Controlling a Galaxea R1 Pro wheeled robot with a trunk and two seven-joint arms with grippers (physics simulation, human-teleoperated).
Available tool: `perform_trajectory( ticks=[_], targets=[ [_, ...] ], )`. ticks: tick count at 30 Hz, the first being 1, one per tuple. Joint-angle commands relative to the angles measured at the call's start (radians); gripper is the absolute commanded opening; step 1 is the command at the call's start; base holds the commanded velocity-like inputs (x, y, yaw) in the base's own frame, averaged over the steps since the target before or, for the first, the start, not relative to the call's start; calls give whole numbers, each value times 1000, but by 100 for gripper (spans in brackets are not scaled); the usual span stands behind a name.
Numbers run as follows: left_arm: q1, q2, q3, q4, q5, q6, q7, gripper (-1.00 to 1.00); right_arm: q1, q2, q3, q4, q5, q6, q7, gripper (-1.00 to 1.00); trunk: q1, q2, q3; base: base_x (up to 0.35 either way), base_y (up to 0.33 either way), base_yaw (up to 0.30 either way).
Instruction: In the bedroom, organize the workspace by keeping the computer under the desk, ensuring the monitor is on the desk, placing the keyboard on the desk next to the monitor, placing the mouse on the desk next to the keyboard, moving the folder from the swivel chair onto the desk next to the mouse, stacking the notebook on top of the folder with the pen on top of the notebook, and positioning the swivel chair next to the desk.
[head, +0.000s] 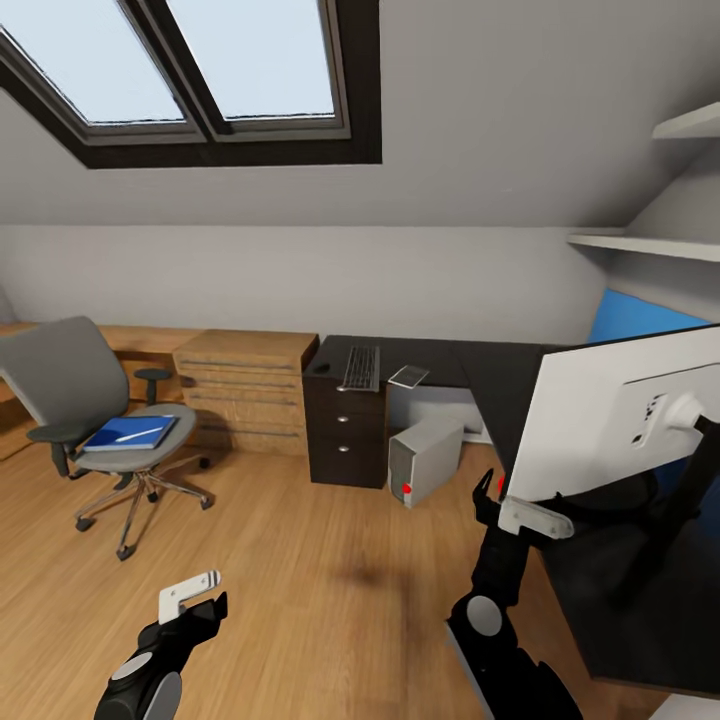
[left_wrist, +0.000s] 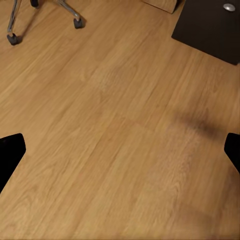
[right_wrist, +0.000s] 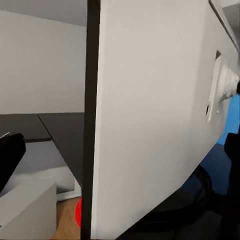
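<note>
Right arm is reaching up at the near edge of the long black-topped L-shaped desk (head: 500, 375), with the right gripper (head: 515, 505) at the lower corner of the wide flat monitor (head: 610, 420). We see the monitor's white back and a thin black edge; its fingers sit either side of that corner, spread, though I can't tell if they actually touch it. The left arm hangs low over the floor, left gripper (head: 195, 595) spread wide with nothing between the fingers, plain planks below it in the wrist view.

No readable writing or brand anywhere; the small marks on the monitor's back are too blurred.

Room is an attic bedroom: sloped grey ceiling, dark-framed skylight (head: 200, 70), light wooden plank floor (head: 300, 560), white shelves at right. The grey upholstered swivel chair (head: 75, 400) stands well apart from the desk, beside the light wooden drawer chest (head: 245, 390). The silver-grey tower computer (head: 425, 460) sits on the floor under the desk, next to its black drawers.

The slim silver-grey keyboard (head: 361, 368) lies at the desk's far end, the small dark mouse (head: 321, 368) just beside it, the thin dark grey notebook (head: 408, 376) on its other side. The flat bright blue folder (head: 130, 433) lies on the chair seat with the thin white pen (head: 140, 435) on top.
</note>
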Motion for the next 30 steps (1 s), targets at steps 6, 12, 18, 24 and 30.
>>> perform_trajectory(
  ticks=[6,12,18,24,30],
  targets=[
    [-1,1,-3,-1,10,2,9,100,-1,-5,0,-1,45,-5,-15,100,-23,42,18,0,0,0],
    [-1,1,-11,-1,10,3,9,100,-43,-1,-36,7,53,88,-11,100,-46,84,37,0,0,0],
    [-1,1,-13,-1,10,3,9,100,-75,0,-41,19,52,141,0,100,-69,126,55,0,0,0],
    [-1,1,-21,-1,11,2,9,100,-81,2,-40,53,51,151,4,100,-84,154,68,0,0,0],
    [-1,1,-35,0,12,-1,10,100,-82,1,-39,78,50,153,3,100,-84,154,68,0,0,0]
  ],
)
